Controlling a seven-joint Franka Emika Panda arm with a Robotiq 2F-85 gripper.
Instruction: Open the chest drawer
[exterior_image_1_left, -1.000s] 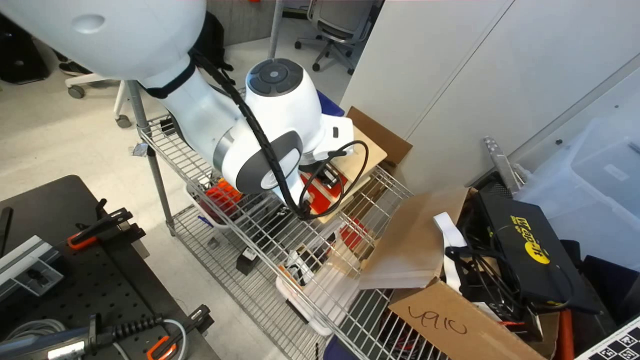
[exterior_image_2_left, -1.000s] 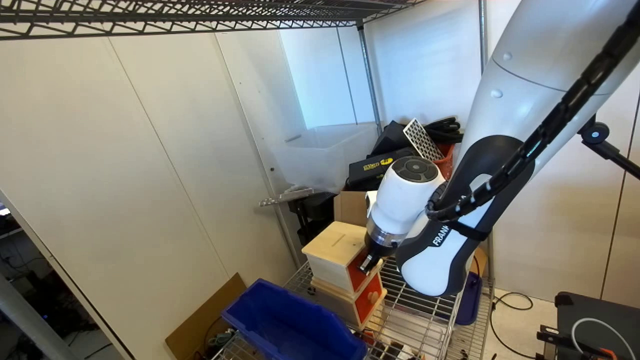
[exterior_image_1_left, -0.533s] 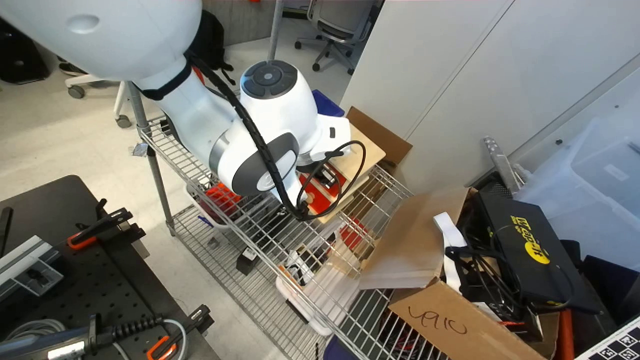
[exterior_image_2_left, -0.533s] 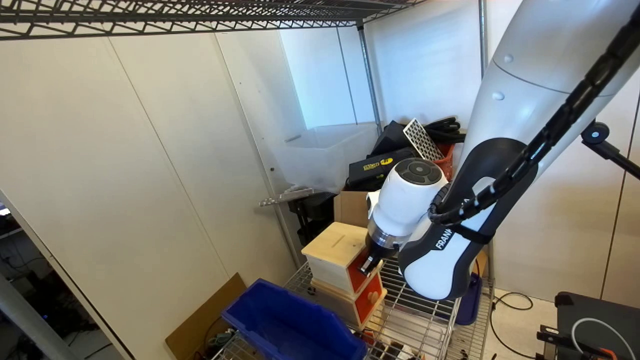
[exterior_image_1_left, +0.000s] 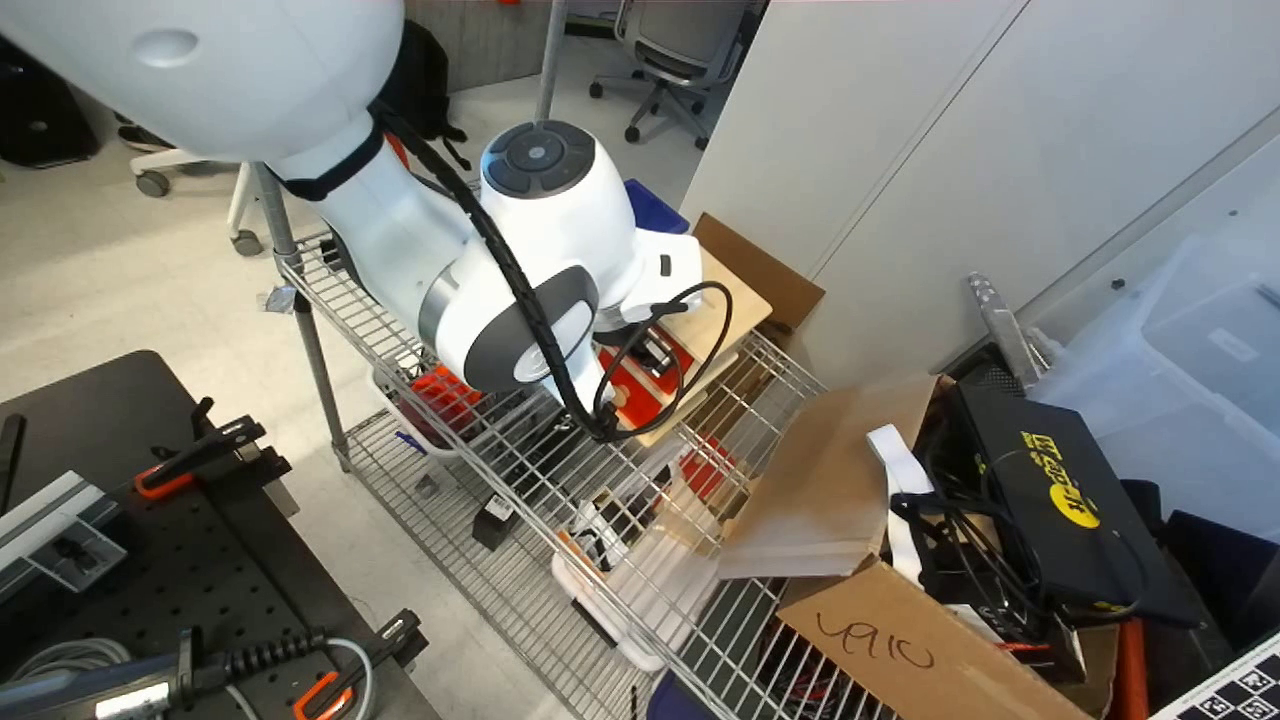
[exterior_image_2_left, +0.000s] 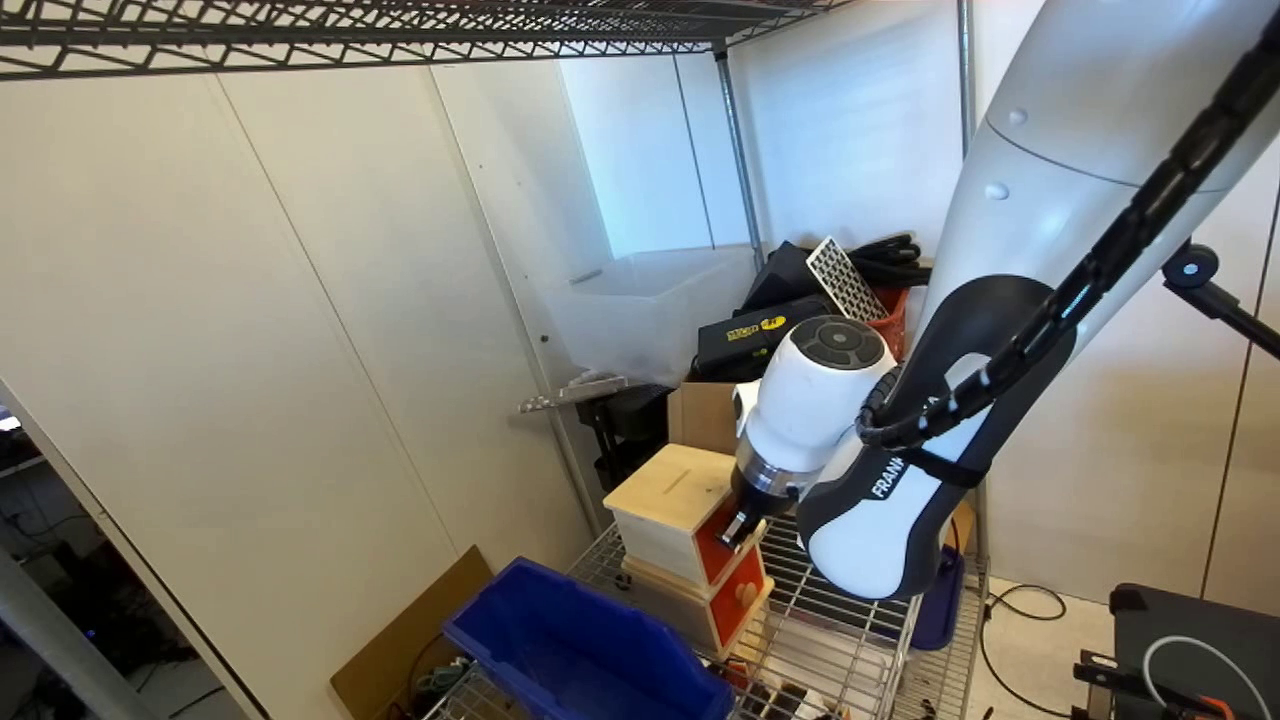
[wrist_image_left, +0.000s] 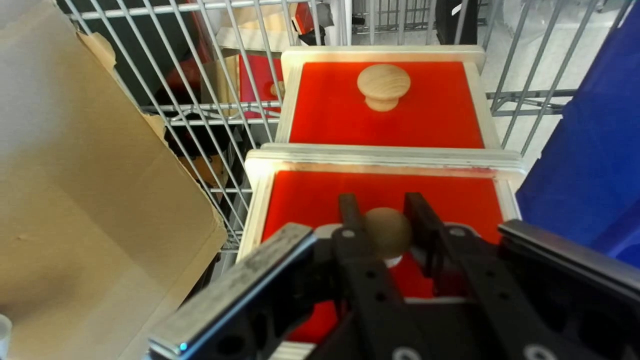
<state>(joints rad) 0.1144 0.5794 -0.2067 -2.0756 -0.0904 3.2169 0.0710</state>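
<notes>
Two wooden knobs show in the wrist view: the upper knob (wrist_image_left: 387, 232) sits between the fingers (wrist_image_left: 350, 212) of the hand (wrist_image_left: 382, 212), which is narrowed onto it from both sides, while the lower knob (wrist_image_left: 383, 82) stands free on its red lower front (wrist_image_left: 325, 112). That view puts the lower front toward the top of its frame. In an exterior view the chest (exterior_image_2_left: 670, 490) stands upright on the wire shelf (exterior_image_2_left: 850, 630), one plywood box on another, and the hand is at the red upper front (exterior_image_2_left: 710, 555). From there the gripped knob is hidden, but the chest's top and side come into sight, as does much of the blue bin (exterior_image_2_left: 560, 615) just beside it, which only edges into the right of the wrist view.

In an exterior view the arm (exterior_image_1_left: 560, 230) covers much of the chest and a black cable (exterior_image_1_left: 511, 267) loops across the red fronts, so little of the hand can be made out. That angle takes in a perforated black worktop (exterior_image_1_left: 190, 545) carrying clamps (exterior_image_1_left: 210, 455), and a cardboard box (exterior_image_1_left: 800, 500) near the chest. A black case (exterior_image_1_left: 1035, 500) with yellow lettering appears in both exterior views; brown cardboard (wrist_image_left: 100, 200) fills the left of the wrist view. The upper front does not stand out at all.
</notes>
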